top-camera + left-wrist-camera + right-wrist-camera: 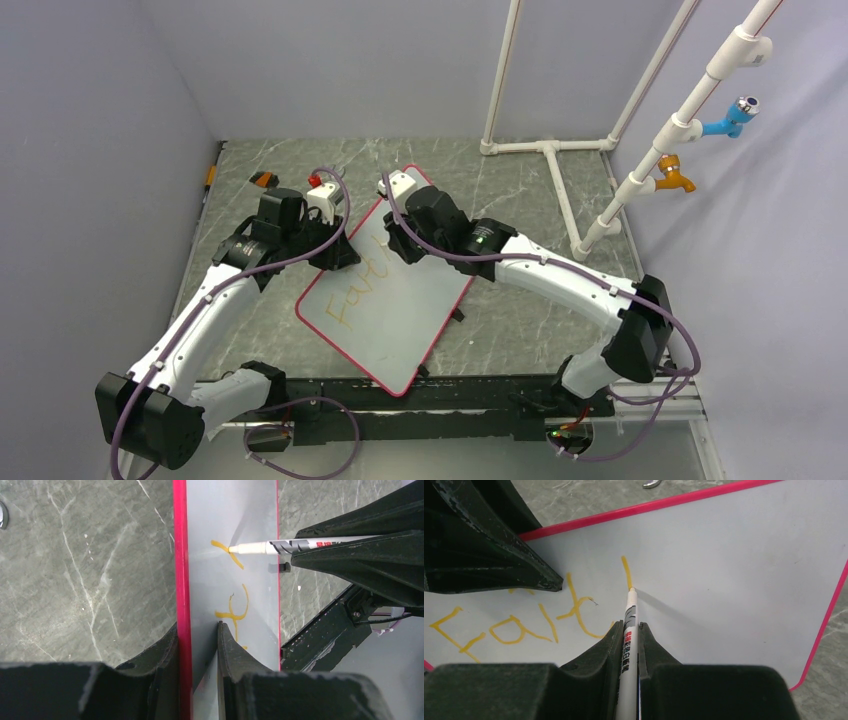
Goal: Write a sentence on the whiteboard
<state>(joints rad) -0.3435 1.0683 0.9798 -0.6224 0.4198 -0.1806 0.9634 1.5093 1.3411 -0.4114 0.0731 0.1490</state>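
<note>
The whiteboard (395, 320), white with a red rim, is held slantwise above the marble table between both arms. My left gripper (197, 630) is shut on the whiteboard's left red rim (180, 580), one finger on each side of it. My right gripper (629, 625) is shut on a white marker (628, 650), whose tip touches the board at the foot of a short yellow upright stroke (625, 572). The sentence (509, 627) reads "Fait" in thin yellow-orange letters, with that stroke after it. The top view shows the left gripper (335, 252) and right gripper (402, 243) close together over the board's far end.
A white pipe frame (553, 150) stands at the back right, with a blue tap (735, 115) and an orange tap (677, 177) on its slanted pipe. A small orange-black object (263, 180) and a red-topped one (315, 181) lie behind the left arm. Grey walls close in both sides.
</note>
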